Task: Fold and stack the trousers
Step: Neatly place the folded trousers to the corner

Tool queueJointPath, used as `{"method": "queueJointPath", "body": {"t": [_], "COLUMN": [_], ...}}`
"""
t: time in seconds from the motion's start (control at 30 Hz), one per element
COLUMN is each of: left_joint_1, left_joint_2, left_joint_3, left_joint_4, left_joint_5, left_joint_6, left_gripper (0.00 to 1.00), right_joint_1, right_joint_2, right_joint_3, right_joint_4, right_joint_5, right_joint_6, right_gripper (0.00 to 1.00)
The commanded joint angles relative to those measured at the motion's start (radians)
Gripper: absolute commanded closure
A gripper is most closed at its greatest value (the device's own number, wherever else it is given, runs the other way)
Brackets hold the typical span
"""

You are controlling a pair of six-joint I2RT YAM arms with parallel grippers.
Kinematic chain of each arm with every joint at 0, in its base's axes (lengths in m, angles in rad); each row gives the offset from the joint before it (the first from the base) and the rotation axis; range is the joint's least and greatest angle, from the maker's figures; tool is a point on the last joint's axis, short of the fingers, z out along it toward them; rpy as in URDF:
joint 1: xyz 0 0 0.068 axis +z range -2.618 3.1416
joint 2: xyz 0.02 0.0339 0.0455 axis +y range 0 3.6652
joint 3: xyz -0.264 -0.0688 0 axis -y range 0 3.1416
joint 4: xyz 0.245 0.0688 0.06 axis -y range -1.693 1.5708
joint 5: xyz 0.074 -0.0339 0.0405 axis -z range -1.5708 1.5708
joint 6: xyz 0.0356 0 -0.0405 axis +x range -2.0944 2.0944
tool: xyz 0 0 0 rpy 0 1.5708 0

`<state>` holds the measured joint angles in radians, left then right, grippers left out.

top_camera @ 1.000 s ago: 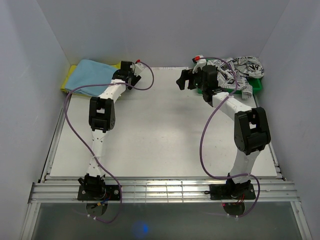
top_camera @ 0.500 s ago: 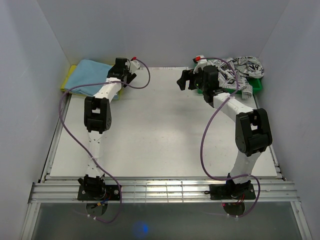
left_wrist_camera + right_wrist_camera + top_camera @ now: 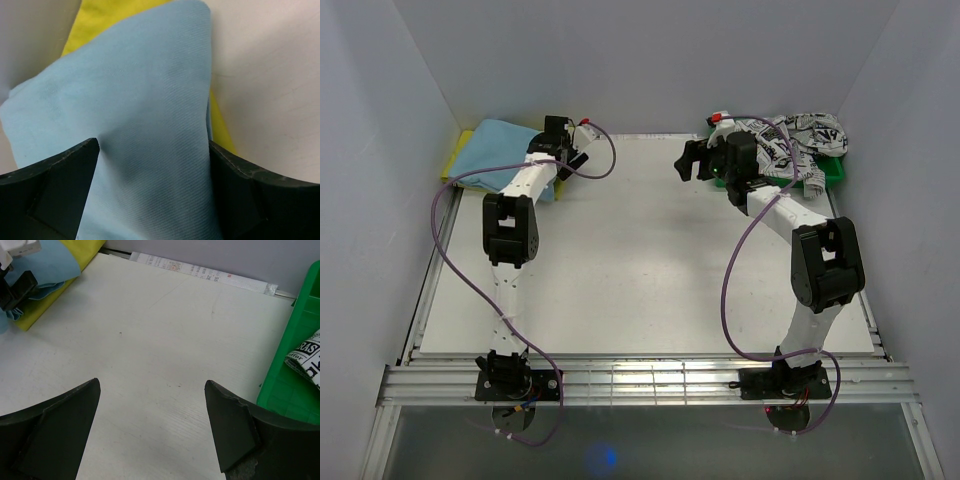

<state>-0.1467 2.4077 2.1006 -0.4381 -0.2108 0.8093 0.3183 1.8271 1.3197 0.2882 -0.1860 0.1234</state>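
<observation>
Stack at the far left corner: folded plain light blue cloth trousers (image 3: 145,95) lay on a plain yellow folded garment (image 3: 107,12). My left gripper (image 3: 152,145) hung over them, jaws spread wide, apparently pinching nothing, though contact underneath was hidden. I judged it should close on the top layer's edge. My right gripper (image 3: 152,382), likewise spread, hung over the white table (image 3: 640,270) beside a green plastic bin (image 3: 292,360) holding black-on-white printed cloth (image 3: 800,135); nothing blocked either arm.
</observation>
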Motion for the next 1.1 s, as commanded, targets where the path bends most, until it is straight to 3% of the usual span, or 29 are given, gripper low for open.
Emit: {"method": "queueJointPath", "body": {"t": [0.0,0.2,0.3,0.43,0.53,0.67,1.07], "left_joint_1": [0.015,0.015,0.015,0.013,0.013,0.016,0.07], "left_joint_2": [-0.119,-0.09,-0.055,-0.01,0.01,0.015,-0.035], "left_joint_3": [-0.017,-0.004,0.006,0.068,0.093,0.096,0.09], "left_joint_4": [-0.091,-0.059,0.004,0.042,0.067,0.084,0.09], "left_joint_5": [0.034,-0.062,-0.127,-0.147,-0.13,-0.131,-0.136], "left_joint_6": [0.021,0.051,0.074,0.042,0.007,-0.076,-0.564], "left_gripper": [0.05,0.09,0.2,0.46,0.77,0.96,1.0], "right_joint_1": [-0.01,-0.012,-0.012,-0.012,-0.012,-0.012,-0.012], "right_joint_2": [-0.048,-0.052,-0.054,-0.065,-0.074,-0.081,-0.086], "right_joint_3": [-0.01,-0.013,-0.016,-0.028,-0.043,-0.057,-0.068], "right_joint_4": [0.034,0.035,0.035,0.035,0.037,0.04,0.042], "right_joint_5": [0.005,0.002,0.003,0.008,0.014,0.016,0.003], "right_joint_6": [-0.001,0.01,0.01,0.007,0.004,0.004,0.004], "right_gripper": [0.1,0.1,0.1,0.1,0.1,0.1,0.1]}}
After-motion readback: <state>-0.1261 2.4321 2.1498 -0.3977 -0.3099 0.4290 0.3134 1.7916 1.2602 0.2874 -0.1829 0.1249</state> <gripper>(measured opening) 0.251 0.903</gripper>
